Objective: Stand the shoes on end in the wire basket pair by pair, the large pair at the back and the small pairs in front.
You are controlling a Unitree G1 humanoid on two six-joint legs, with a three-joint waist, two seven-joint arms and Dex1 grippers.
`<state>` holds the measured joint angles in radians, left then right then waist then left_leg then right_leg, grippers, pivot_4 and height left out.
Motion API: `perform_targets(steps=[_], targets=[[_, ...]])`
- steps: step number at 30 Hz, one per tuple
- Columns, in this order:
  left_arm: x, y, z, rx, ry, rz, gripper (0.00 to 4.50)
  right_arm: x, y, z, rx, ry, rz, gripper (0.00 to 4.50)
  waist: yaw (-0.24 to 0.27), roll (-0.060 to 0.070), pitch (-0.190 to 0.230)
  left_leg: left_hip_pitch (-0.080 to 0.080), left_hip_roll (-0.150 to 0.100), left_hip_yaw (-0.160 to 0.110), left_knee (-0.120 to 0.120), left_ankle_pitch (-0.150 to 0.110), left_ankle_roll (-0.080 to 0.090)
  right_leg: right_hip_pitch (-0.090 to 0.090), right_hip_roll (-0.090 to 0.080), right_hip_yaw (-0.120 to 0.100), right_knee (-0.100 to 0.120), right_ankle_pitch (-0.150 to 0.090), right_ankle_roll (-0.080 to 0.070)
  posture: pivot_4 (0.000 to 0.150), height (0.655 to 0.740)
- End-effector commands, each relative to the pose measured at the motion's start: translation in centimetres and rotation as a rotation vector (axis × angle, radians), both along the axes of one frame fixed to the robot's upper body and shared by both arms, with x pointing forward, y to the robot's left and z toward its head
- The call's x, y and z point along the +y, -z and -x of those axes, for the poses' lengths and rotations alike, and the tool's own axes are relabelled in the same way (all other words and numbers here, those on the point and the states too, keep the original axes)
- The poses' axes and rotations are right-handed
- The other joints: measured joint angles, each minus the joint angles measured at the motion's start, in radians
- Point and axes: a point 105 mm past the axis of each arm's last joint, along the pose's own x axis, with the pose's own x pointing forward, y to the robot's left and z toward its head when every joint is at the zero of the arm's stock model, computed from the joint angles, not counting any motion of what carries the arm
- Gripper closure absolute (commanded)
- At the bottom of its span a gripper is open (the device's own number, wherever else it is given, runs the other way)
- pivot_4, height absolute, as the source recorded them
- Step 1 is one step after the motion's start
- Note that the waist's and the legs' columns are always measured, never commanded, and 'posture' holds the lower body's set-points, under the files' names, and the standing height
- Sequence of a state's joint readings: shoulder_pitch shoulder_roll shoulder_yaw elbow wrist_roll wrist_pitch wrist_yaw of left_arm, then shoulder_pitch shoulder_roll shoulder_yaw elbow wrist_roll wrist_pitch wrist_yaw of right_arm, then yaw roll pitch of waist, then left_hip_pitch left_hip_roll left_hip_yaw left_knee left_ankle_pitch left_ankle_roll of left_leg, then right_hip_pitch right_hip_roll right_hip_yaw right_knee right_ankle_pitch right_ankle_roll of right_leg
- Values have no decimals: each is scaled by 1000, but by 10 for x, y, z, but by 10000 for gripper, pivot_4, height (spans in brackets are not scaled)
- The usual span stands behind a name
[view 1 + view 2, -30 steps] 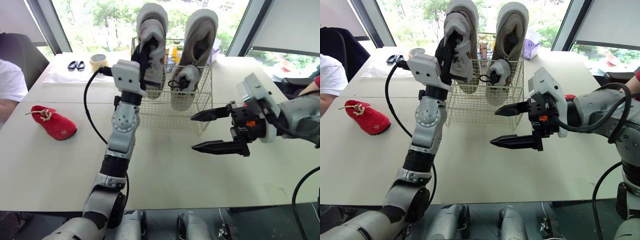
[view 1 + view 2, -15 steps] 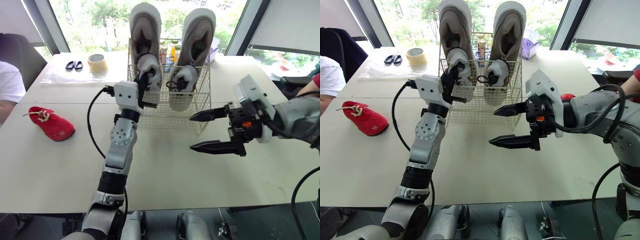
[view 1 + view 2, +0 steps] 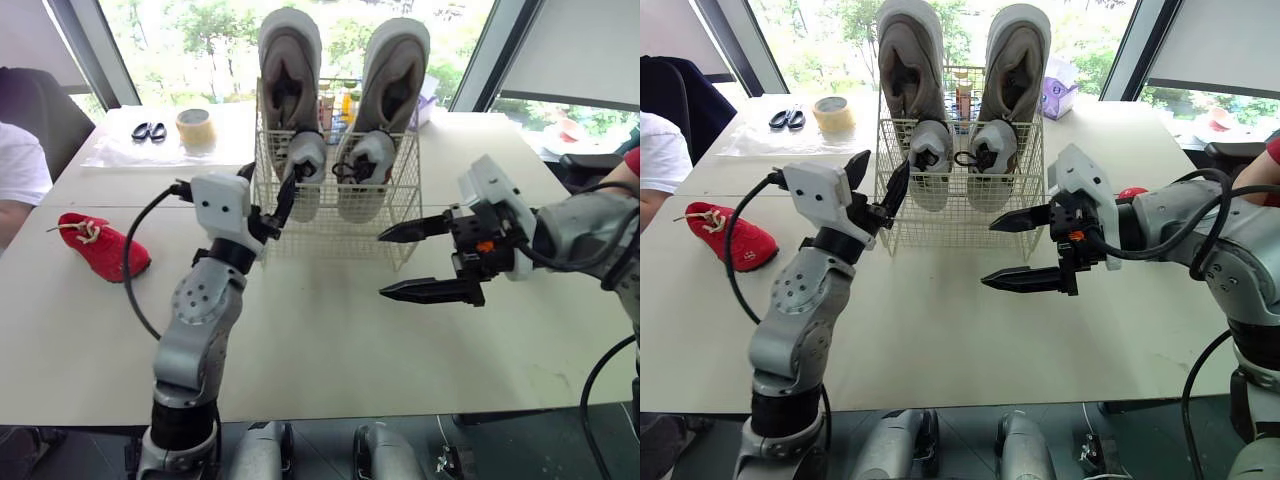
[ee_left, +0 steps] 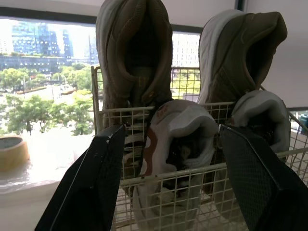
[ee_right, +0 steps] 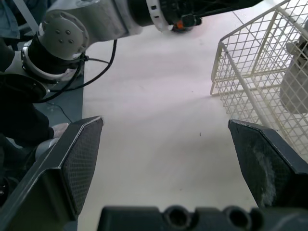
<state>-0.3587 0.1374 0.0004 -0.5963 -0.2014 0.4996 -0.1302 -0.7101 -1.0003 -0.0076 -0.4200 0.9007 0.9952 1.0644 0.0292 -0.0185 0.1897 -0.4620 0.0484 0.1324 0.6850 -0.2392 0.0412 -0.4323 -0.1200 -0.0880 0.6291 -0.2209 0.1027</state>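
The wire basket (image 3: 345, 235) stands mid-table. At its back a large grey pair stands on end, the left large shoe (image 3: 289, 60) beside the right large shoe (image 3: 397, 65). In front stand two small grey-white shoes, the left one (image 3: 305, 178) and the right one (image 3: 366, 180). My left gripper (image 3: 877, 180) is open just outside the basket's front left corner, holding nothing; in the left wrist view the left small shoe (image 4: 178, 144) sits behind the wire beyond its fingers (image 4: 91, 187). My right gripper (image 3: 381, 265) hangs open and empty off the basket's front right. A small red shoe (image 3: 103, 245) lies on the table far left.
A tape roll (image 3: 197, 125) and scissors (image 3: 152, 130) lie at the back left. A person's white sleeve (image 3: 20, 165) shows at the left edge. Bottles and a purple box (image 3: 1060, 95) stand behind the basket. Bare table (image 3: 330, 330) lies in front.
My left gripper lowered the small shoe into the basket's front left, then opened and drew back down to the basket's front corner. The right arm has barely moved.
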Motion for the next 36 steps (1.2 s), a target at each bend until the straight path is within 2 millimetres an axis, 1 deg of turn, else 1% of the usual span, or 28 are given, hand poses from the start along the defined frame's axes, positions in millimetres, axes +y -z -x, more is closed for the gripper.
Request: perform_targets(steps=[1, 3, 5, 7, 9, 10, 11, 13, 14, 15, 17, 18, 19, 21, 23, 25, 27, 29, 31, 33, 34, 36], targets=[[11, -21, 10, -37, 34, -25, 13781, -5, -10, -4, -35, 5, -8, 0, -1, 0, 0, 0, 0, 0, 0, 0, 0, 0, 0, 0, 0, 0, 0, 1500, 7351], [19, -29, 8, -20, 89, -71, 13781, -11, -15, -12, -27, 51, -52, 0, -1, 0, 0, 0, 0, 0, 0, 0, 0, 0, 0, 0, 0, 0, 0, 1500, 7351], [29, -36, 7, 11, 141, -88, 13781, -21, -22, -25, -46, 125, -110, 0, -3, 0, 0, 0, 0, 0, 0, 0, -1, 0, 0, 0, 0, 0, 0, 1500, 7351], [37, -39, 13, 59, 250, -50, 13781, -38, -32, -48, -144, 268, -138, 0, -8, 0, 0, 0, 0, 0, 0, 0, -1, 0, 0, 0, 0, 0, 0, 1500, 7351], [41, -37, 25, 117, 385, -11, 8119, -58, -45, -60, -196, 365, -179, 0, -15, 0, 0, 0, 0, 0, 0, 1, -1, 0, 0, 0, 0, 0, 0, 1500, 7351], [40, -32, 31, 170, 451, -7, 5190, -69, -53, -62, -195, 401, -218, 0, -17, 0, 0, 0, 0, 0, 0, 2, -3, 0, 0, 0, 0, 0, 1, 1500, 7351], [39, -29, 38, 209, 517, -6, 217, -80, -60, -64, -202, 437, -256, 0, -18, 1, 0, 0, 0, 1, 0, 3, -5, 0, 0, 0, 0, 2, 3, 1500, 7351], [35, -22, 48, 272, 588, -24, 217, -109, -72, -69, -227, 545, -331, 0, -17, 1, 0, 0, 0, 1, -1, 3, -6, 0, 1, 0, 0, 1, 4, 1500, 7351], [32, -19, 52, 297, 616, -29, 217, -123, -75, -72, -253, 608, -344, 0, -15, 1, 0, 0, 0, 1, -1, 3, -6, 0, 1, 0, 0, 1, 4, 1500, 7351], [27, -14, 59, 322, 673, -33, 217, -145, -73, -79, -287, 718, -347, 0, -15, 1, 0, 0, -1, 1, -1, 4, -6, 0, 1, 0, 0, 1, 4, 1500, 7351], [14, -2, 71, 384, 782, -35, 217, -177, -59, -83, -334, 884, -319, 0, -15, 0, 0, 1, -1, 1, -1, 4, -6, 2, 1, 0, -1, 1, 4, 1500, 7351], [8, 2, 76, 402, 825, -36, 217, -189, -51, -84, -358, 947, -295, 0, -15, 0, 0, 1, -1, 1, -1, 3, -6, 3, 1, 0, -1, 1, 4, 1500, 7351], [4, 5, 79, 411, 847, -36, 217, -195, -46, -84, -375, 977, -279, 0, -16, 0, 0, 2, -1, 1, -1, 3, -6, 4, 1, 0, -2, 1, 4, 1500, 7351], [-7, 9, 83, 419, 874, -25, 217, -213, -33, -81, -379, 1061, -290, 0, -18, 1, 0, 2, -1, 1, -1, 4, -7, 3, 1, 0, -2, 1, 4, 1500, 7351], [-20, 15, 92, 442, 946, 3, 217, -234, -12, -76, -374, 1166, -291, 0, -17, 4, -2, 2, -1, 1, -1, 4, -7, 3, 1, 0, -1, 1, 4, 1500, 7351], [-29, 25, 102, 486, 992, -10, 217, -250, 11, -71, -354, 1248, -239, 0, -17, 5, -2, 3, -1, 1, -1, 4, -7, 3, 1, 0, 0, 1, 4, 1500, 7351], [-36, 33, 107, 513, 995, -33, 217, -257, 26, -68, -312, 1286, -238, 0, -18, 7, -3, 3, -2, 1, -1, 4, -8, 3, 2, 0, 0, 1, 4, 1500, 7351], [-40, 38, 111, 526, 1008, -36, 217, -256, 41, -65, -262, 1279, -227, 0, -18, 9, -3, 3, -2, 1, -1, 5, -8, 3, 2, 1, 0, 1, 4, 1500, 7351], [-44, 39, 113, 524, 1017, -27, 217, -254, 60, -62, -210, 1267, -186, 0, -18, 10, -4, 5, -2, 1, -1, 5, -8, 4, 2, 1, 0, 1, 3, 1500, 7351], [-45, 40, 112, 525, 1016, -14, 217, -256, 78, -59, -174, 1277, -156, 0, -18, 11, -4, 5, -2, 1, -1, 4, -8, 5, 2, 1, 0, -1, 0, 1500, 7351], [-44, 44, 111, 536, 1009, -26, 217, -256, 88, -57, -155, 1282, -159, 0, -17, 12, -5, 5, -2, 1, -1, 4, -7, 5, 2, 1, 0, -1, 0, 1500, 7351], [-43, 52, 111, 562, 993, -56, 217, -255, 100, -56, -127, 1283, -180, 0, -17, 12, -5, 5, -2, 1, -1, 3, -5, 5, 2, 1, -1, -1, 0, 1500, 7351]])
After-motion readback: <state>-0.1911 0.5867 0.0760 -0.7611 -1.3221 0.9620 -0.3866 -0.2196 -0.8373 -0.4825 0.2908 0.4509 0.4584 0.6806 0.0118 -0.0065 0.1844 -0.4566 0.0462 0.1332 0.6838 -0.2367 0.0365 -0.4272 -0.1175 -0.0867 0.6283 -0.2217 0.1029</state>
